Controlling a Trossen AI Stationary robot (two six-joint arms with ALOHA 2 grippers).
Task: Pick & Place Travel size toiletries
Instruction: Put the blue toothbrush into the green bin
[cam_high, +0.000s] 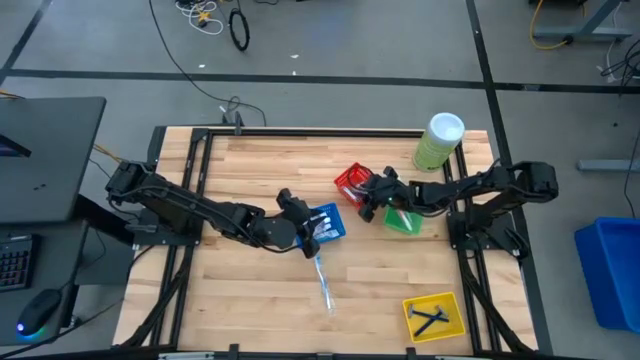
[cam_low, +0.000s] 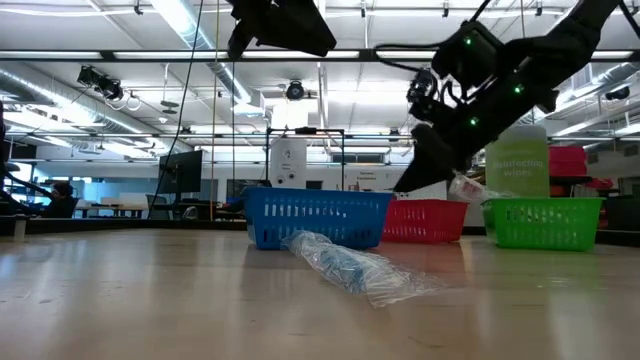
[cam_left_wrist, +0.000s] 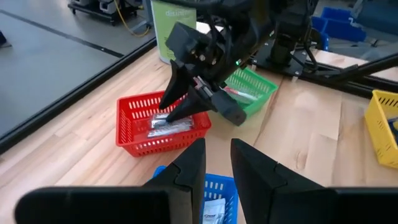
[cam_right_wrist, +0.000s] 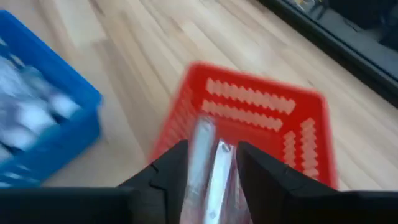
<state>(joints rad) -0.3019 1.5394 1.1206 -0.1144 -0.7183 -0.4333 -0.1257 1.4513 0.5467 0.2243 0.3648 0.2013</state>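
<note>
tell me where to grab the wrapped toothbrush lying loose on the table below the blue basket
Probably the middle of the wrapped toothbrush, coming straight down with the fingers set across its width. It lies flat on the wood, long and thin, running away from the blue basket, with bare table on both long sides. The crinkly wrapper may slip. The left gripper is nearest.

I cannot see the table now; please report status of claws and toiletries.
Left claw open over blue basket. Right claw open above red basket, silver tubes inside. Wrapped toothbrush lies loose on table.
</note>
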